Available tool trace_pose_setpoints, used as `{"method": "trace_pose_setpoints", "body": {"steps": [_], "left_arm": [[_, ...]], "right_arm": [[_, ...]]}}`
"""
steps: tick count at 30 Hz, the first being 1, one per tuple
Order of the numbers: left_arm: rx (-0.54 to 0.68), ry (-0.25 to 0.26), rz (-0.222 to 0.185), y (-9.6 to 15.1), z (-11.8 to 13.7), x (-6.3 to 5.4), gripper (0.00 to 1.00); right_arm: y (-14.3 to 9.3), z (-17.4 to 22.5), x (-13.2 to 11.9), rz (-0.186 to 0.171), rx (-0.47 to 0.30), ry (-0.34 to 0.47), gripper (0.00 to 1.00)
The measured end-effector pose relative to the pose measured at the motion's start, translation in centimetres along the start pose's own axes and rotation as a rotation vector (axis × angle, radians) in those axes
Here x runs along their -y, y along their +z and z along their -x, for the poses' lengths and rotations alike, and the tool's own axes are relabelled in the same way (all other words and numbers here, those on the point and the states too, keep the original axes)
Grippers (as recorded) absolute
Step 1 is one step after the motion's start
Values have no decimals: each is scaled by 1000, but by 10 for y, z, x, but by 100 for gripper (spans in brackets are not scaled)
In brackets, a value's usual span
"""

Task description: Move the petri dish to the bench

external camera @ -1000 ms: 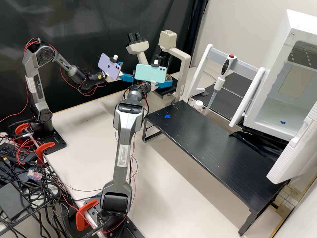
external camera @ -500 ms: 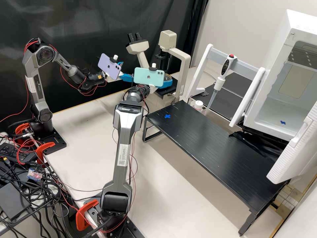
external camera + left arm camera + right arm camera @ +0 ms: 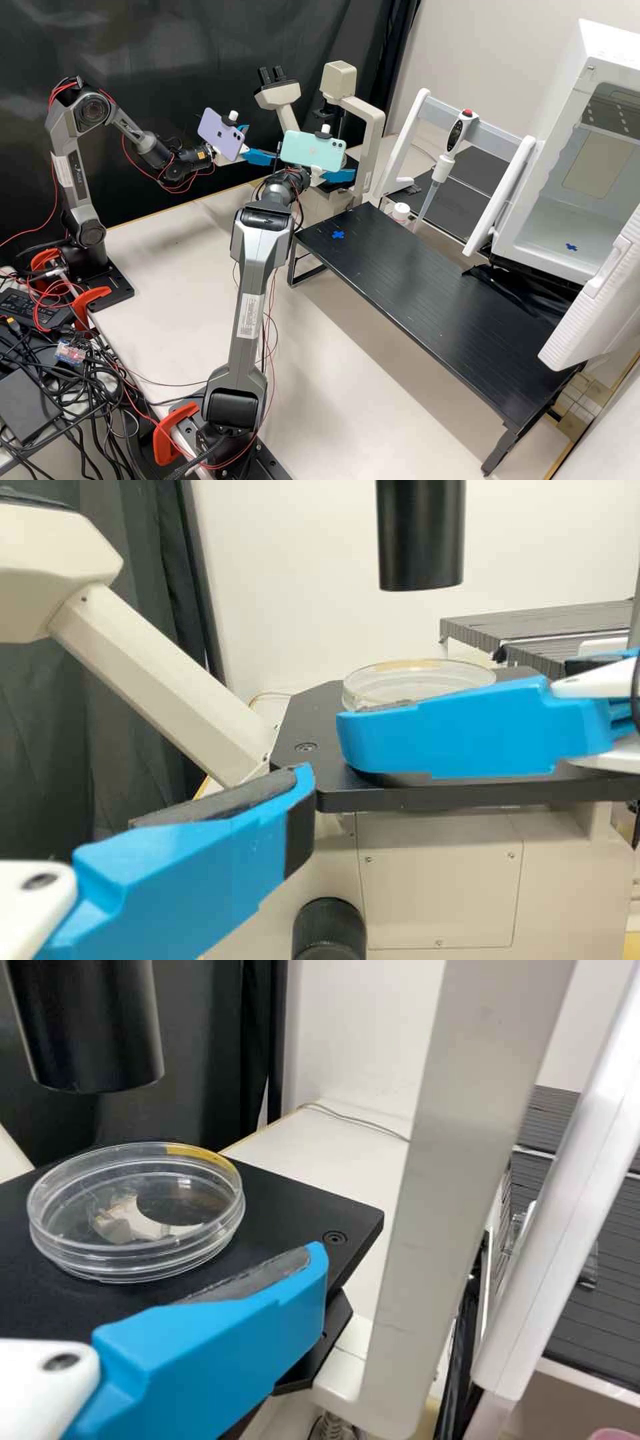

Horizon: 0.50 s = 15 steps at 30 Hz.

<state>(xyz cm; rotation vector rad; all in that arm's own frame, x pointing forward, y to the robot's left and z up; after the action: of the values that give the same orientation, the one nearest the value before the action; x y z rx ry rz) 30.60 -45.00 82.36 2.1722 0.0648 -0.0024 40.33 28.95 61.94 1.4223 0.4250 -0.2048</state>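
In the high view, your left arm [image 3: 83, 170] rises from its base, bends sharply at the elbow and slopes down to the wrist [image 3: 180, 160]; its gripper [image 3: 260, 143] has its two fingers spread. Your right arm [image 3: 252, 287] stretches up and away over the bench [image 3: 187, 267], and the right gripper [image 3: 340, 176] holds its blue fingers apart.

I see black curtain [image 3: 167, 33], light glinting dully off its folds. Plain pale wall [image 3: 493, 53] beside it. White table [image 3: 333, 380] in front of me, thin yellowish edge [image 3: 137, 218] along curtain side.
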Motion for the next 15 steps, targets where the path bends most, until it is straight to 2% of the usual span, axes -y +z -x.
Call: {"method": "trace_pose_setpoints", "body": {"steps": [3, 6, 9, 15], "left_arm": [[0, 0, 0, 0, 0, 0, 100], [0, 0, 0, 0, 0, 0, 100], [0, 0, 0, 0, 0, 0, 100], [0, 0, 0, 0, 0, 0, 100]], "right_arm": [[-2, 0, -2, 18, -4, 5, 100], [-3, -2, -2, 19, -7, 10, 100], [-4, -5, 2, 42, -7, 6, 100], [-4, -16, 14, 43, 9, -10, 100]]}}
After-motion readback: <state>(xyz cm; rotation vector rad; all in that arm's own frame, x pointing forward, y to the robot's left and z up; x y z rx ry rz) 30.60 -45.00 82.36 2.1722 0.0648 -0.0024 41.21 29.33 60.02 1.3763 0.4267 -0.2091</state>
